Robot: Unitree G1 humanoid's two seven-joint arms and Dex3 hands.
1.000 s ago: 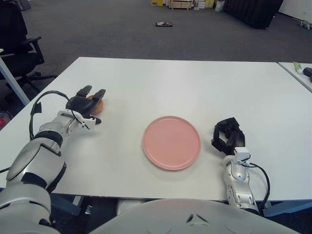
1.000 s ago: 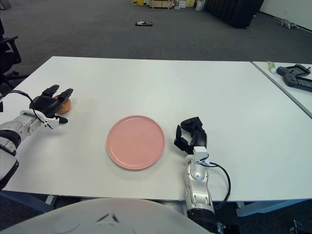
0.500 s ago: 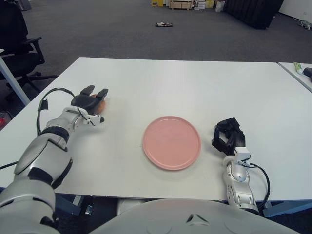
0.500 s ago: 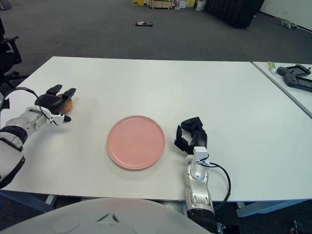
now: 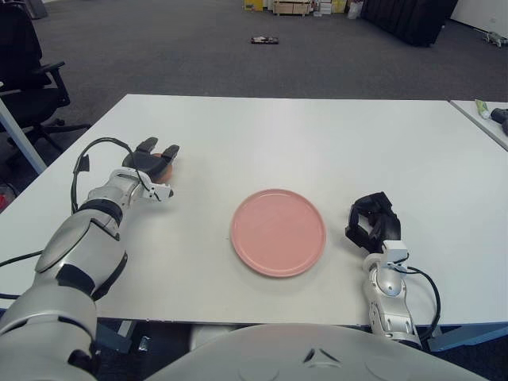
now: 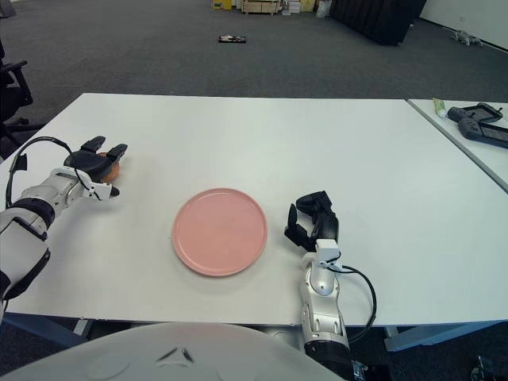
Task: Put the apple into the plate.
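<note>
**Operator:** While I hold position, here's the layout, biggest first: the broad white worktop [image 5: 262, 135], then the round pink plate [image 5: 279, 232] near its front middle, with nothing on it, then the two hands, then the fruit.

**Supervisor:** Where's the fruit?

**Operator:** The small orange-red apple [image 5: 164, 161] sits far out on my left, well apart from the plate. My left hand [image 5: 151, 162] is over it, dark fingers [image 5: 170, 150] spread around it with only a sliver of skin showing. I don't read that as a grip yet.

**Supervisor:** And the other hand?

**Operator:** My right hand [image 5: 371, 222] shows just right of the plate, curled on nothing, idle.

**Supervisor:** So which step?

**Operator:** Setting up the grasp, I'd judge. Next calls for a grip, a lift, then a carry rightward across to the plate, and a release over its centre.

**Supervisor:** Anything changed?

**Operator:** Compared with a second ago, the left hand and apple sit slightly farther right on the worktop. Plate and right hand haven't budged.
</note>
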